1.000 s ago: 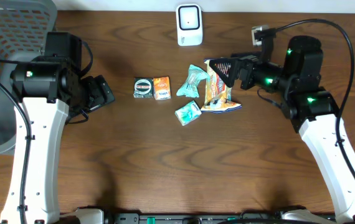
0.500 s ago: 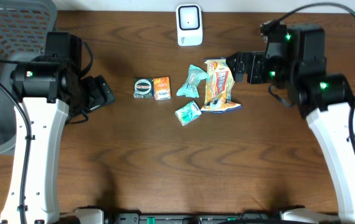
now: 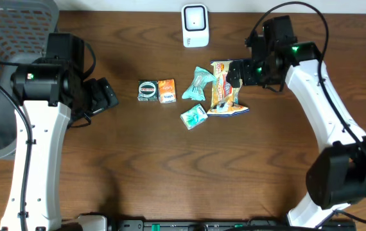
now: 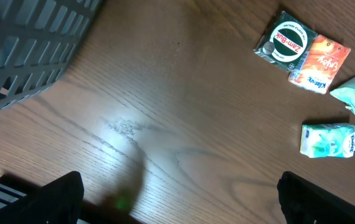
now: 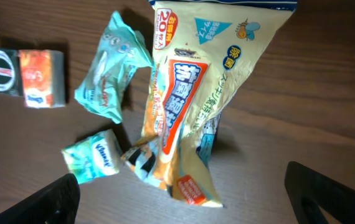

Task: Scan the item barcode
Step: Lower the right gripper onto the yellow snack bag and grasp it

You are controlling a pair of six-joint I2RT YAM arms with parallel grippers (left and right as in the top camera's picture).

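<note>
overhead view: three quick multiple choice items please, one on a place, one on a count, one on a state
1. Where is the white plastic barcode scanner?
A top centre of the view
B bottom left corner
C bottom right corner

2. How many teal plastic packets lie out?
A one
B two
C four

3. The right claw is
A open above the yellow plastic snack bag
B shut on that bag
C shut on the scanner

Key:
1 A, it stands beyond all the items.
2 B, one lies beside the bag and one lies below that.
3 A, its fingers stand wide apart, with the bag lying loose below.
</note>
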